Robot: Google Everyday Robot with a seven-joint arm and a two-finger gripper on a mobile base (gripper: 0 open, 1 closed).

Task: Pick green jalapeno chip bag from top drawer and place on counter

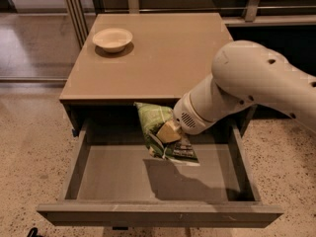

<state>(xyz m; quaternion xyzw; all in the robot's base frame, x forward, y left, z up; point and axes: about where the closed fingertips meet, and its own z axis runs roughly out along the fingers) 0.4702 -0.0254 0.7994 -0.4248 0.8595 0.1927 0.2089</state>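
The green jalapeno chip bag (154, 127) hangs in my gripper (168, 131), lifted above the floor of the open top drawer (118, 174), its top near the level of the counter's front edge. The gripper is shut on the bag's middle; its tan fingers (167, 131) show against the green. The white label panel (183, 152) hangs at the bag's lower end. My white arm (247, 88) reaches in from the right, over the counter's right front corner. The tan counter (163, 48) lies just behind the bag.
A white bowl (112, 38) sits at the counter's back left. The drawer's front panel (158, 214) juts toward the camera. Speckled terrazzo floor (29, 147) lies on both sides. Metal rails and a dark shelf run behind the counter.
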